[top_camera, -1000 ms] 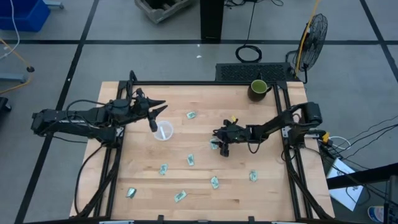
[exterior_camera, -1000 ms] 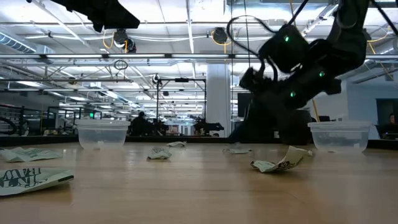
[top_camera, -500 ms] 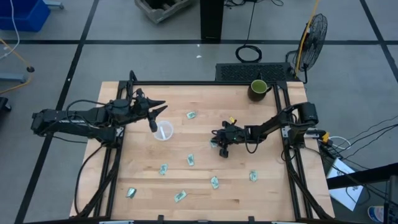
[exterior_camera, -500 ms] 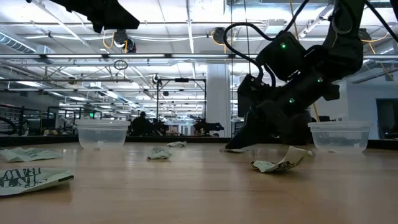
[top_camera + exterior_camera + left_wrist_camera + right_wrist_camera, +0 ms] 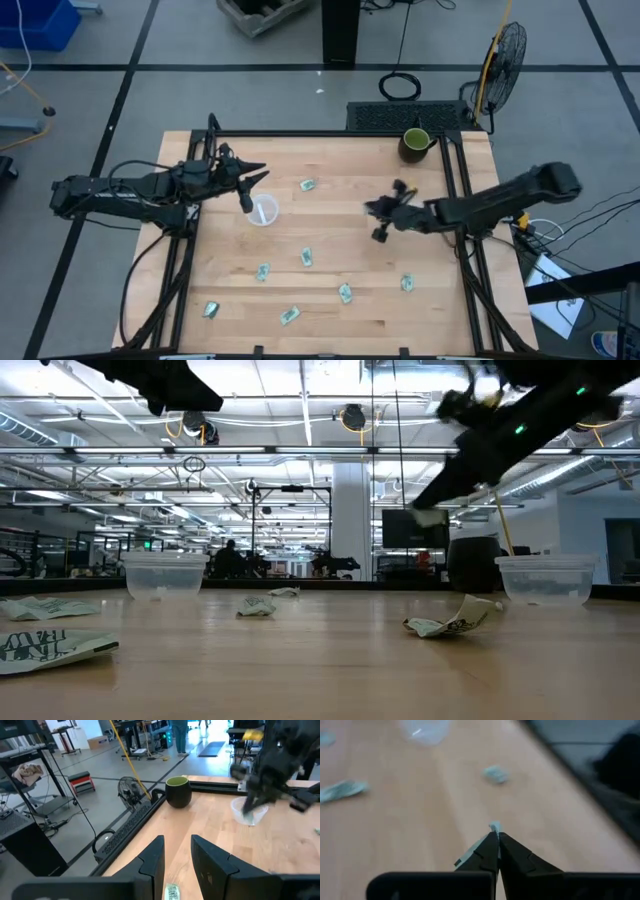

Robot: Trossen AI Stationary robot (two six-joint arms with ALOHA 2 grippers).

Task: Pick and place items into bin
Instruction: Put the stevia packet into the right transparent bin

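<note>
Several tiny pale green-and-white packets lie flat on the wooden table, among them one at the far middle [image 5: 308, 185], one at the centre [image 5: 307, 257] and one at the near right [image 5: 407, 283]. My right gripper [image 5: 378, 215] hangs above the table's middle right, shut on one packet [image 5: 494, 826], which also shows in the low view [image 5: 430, 518]. My left gripper [image 5: 252, 185] is open and empty, held above the table just beside a clear plastic cup [image 5: 263, 211]. My right gripper pinches the packet between its two fingertips [image 5: 490, 845]; only a small pale end [image 5: 494, 825] sticks out past the tips. The fingers slant downward. The packet is lifted well clear of the table.
A dark green mug [image 5: 415, 141] stands at the table's far right corner. Black rails run along the table's left and right sides. More packets lie near the front edge [image 5: 290, 316], [image 5: 211, 309]. A fan [image 5: 505, 50] stands beyond the table.
My right gripper has risen from the table's middle, high above the surface, and gone a little toward the right edge. It has carried with it the packet that lay at the centre, and the packet is now clear of the wood.
</note>
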